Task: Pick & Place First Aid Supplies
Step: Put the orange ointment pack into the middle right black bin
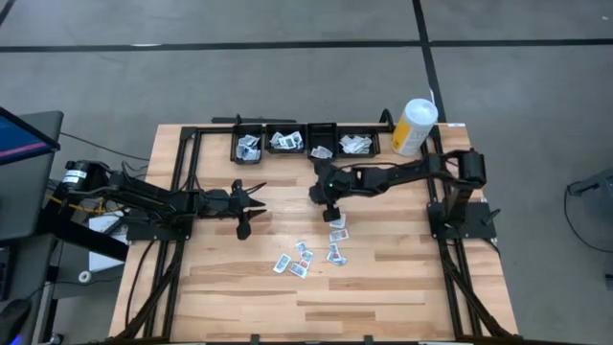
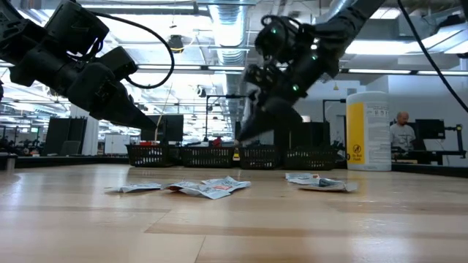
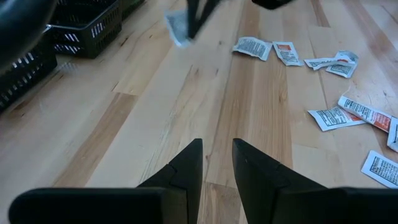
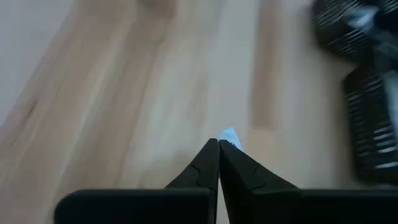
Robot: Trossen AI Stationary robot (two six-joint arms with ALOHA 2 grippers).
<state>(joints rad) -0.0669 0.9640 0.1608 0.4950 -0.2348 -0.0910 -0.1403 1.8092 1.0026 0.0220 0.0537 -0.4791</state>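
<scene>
The right gripper [image 1: 328, 203] hangs above the table [image 1: 402, 287], just in front of the row of black baskets [image 1: 305, 144], its fingers pinched together on one small packet [image 4: 229, 136], most of which hangs out past the tips. The remaining first aid supplies [image 1: 311, 253] lie scattered flat on the wood, farther from the baskets than that gripper, while several more already sit inside the baskets. The left gripper [image 1: 251, 203] waits beside the baskets' left end, its fingers narrowly parted and empty. These packets look featherlight, thin and floppy, probably slick-skinned; a firm pinch by an edge or corner should serve best, since a flat one offers little to grip.
</scene>
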